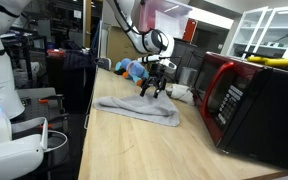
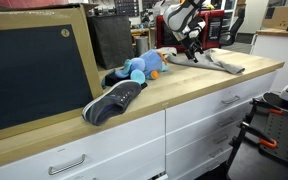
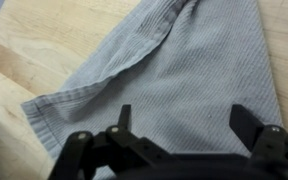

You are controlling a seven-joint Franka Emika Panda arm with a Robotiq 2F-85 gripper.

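A grey ribbed towel (image 1: 139,107) lies spread on the wooden countertop (image 1: 144,150), shown in both exterior views, towel (image 2: 222,62). My gripper (image 1: 155,88) hangs just above the towel's far end, gripper (image 2: 192,50), fingers pointing down. In the wrist view the towel (image 3: 174,70) fills most of the picture, with a fold running along its upper left. The gripper (image 3: 183,118) is open, its two dark fingers wide apart with only cloth behind them and nothing between them.
A blue plush toy (image 2: 139,68) and a dark shoe (image 2: 114,100) lie on the counter beyond the towel. A red microwave (image 1: 246,100) stands at the counter's side. A white cloth (image 1: 181,93) sits near the gripper. A dark board (image 2: 34,70) leans at the counter's end.
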